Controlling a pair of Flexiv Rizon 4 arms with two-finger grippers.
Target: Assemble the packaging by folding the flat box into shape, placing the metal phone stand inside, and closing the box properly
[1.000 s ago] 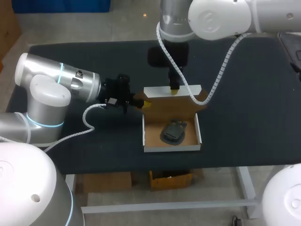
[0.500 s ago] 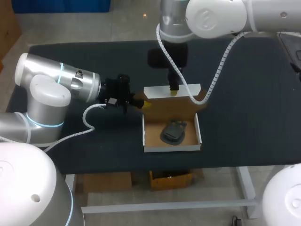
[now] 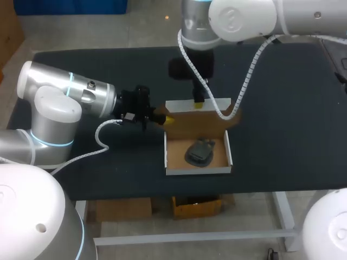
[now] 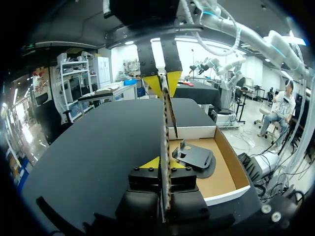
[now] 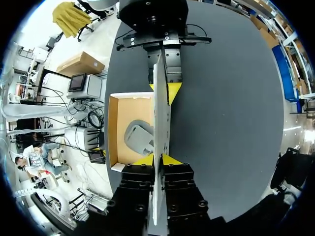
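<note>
Dark counter [image 3: 282, 108], open box [image 3: 198, 170], both arms' jaws pinching its raised lid flap [image 3: 195, 122].
Your left jaws clamp the flap's side edge and your right jaws clamp its top edge from above; the phone stand [image 3: 200, 151] lies inside the box, just beside both.

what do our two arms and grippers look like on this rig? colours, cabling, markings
The left arm and right arm have rounded silver-white shells; the left shows pale blue rings at its joints. A white coiled cable runs to each wrist. The left gripper and right gripper are black, each with two yellow-tipped fingers.
</note>
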